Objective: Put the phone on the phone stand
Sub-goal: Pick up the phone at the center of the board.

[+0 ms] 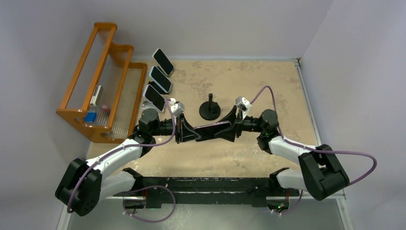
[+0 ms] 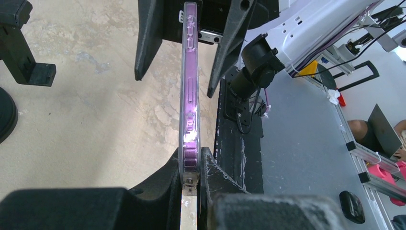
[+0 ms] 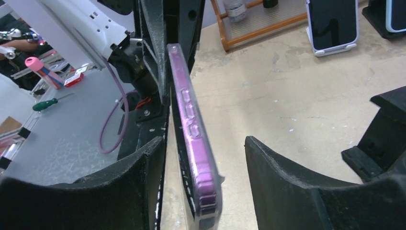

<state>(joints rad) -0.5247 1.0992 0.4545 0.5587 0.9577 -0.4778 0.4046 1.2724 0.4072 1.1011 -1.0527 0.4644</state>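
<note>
Tan mottled surface (image 1: 268,86) fills the middle of the overhead view. At mid-frame a purple-cased phone (image 1: 210,127) is held off it, edge-up between the two arms, just below the black stand (image 1: 209,109). The left fingers (image 2: 213,172) pinch one end tightly. The right fingers (image 3: 282,182) stand apart around the other end, with a clear gap on one side.

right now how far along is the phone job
Done: the phone is off the table, clamped edge-on in the left gripper. In hand: the right gripper straddles its other end, jaws open, apparently a handover. Left: setting it on the black stand, which holds nothing yet.
</note>
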